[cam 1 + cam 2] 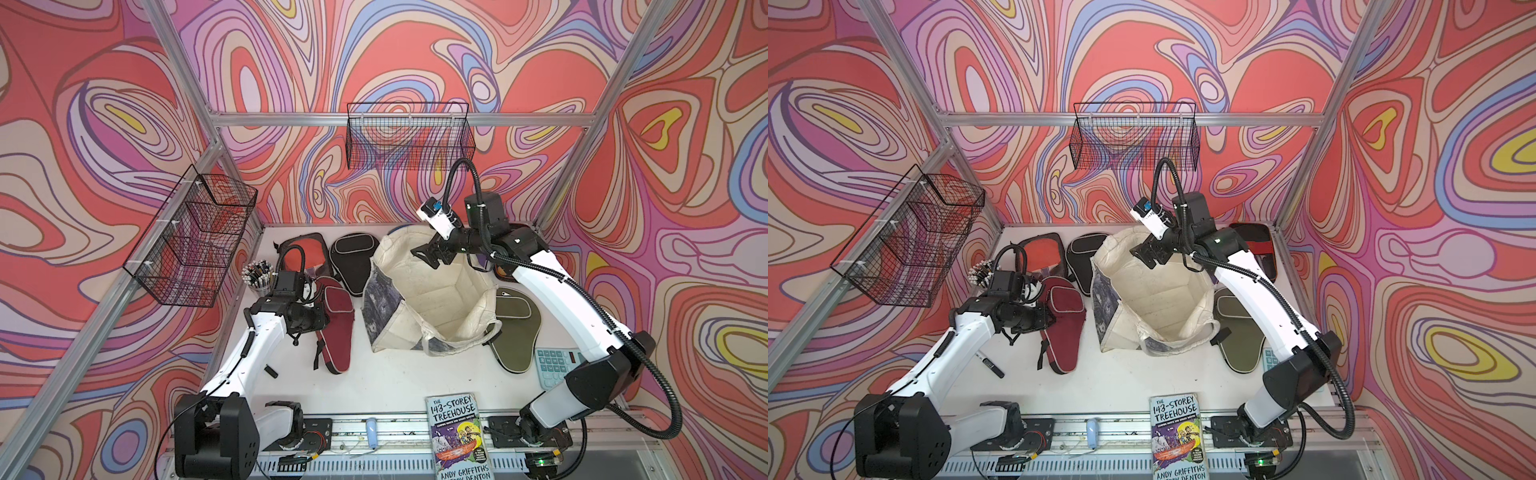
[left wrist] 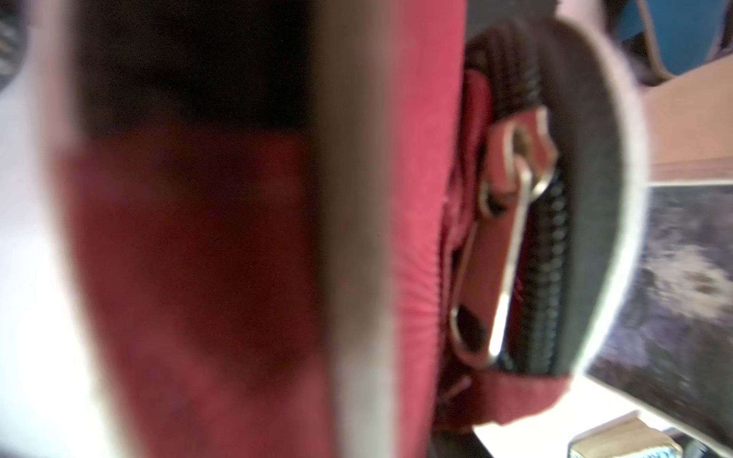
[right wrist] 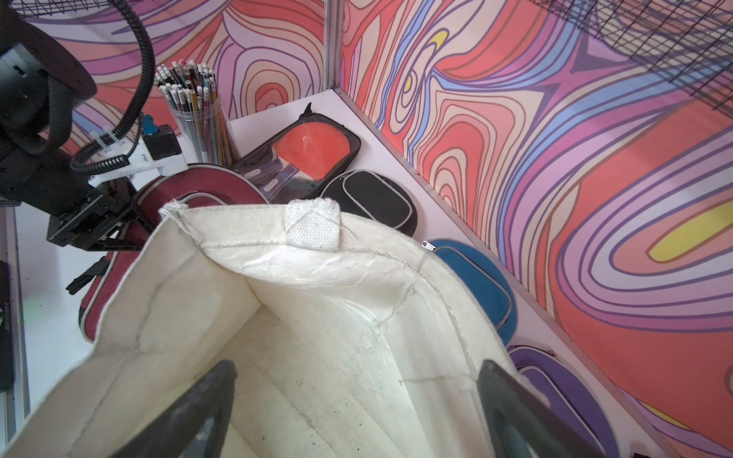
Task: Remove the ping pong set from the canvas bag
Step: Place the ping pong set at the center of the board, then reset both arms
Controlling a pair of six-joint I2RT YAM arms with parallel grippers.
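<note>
The cream canvas bag [image 1: 436, 291] [image 3: 317, 337] stands open mid-table, and what I see of its inside is bare. Pieces of the ping pong set lie around it. A maroon cover [image 1: 338, 320] [image 2: 420, 158] is on its left, a black cover [image 1: 353, 257] and a clear case with a red paddle [image 1: 305, 249] behind that. An olive cover [image 1: 513, 328] lies to the right, blue [image 3: 472, 285] and purple [image 3: 563, 392] covers along the back wall. My right gripper [image 1: 428, 255] [image 3: 357, 368] hangs open over the bag's mouth. My left gripper [image 3: 131, 226] is at the maroon cover; its jaws are hidden.
A pencil cup [image 1: 257, 274] stands at the back left. Wire baskets hang on the left wall [image 1: 195, 237] and the back wall [image 1: 409, 137]. A pale blue calculator [image 1: 555, 365] sits front right, a book [image 1: 457, 436] at the front edge, and a black marker [image 1: 272, 371] by the left arm.
</note>
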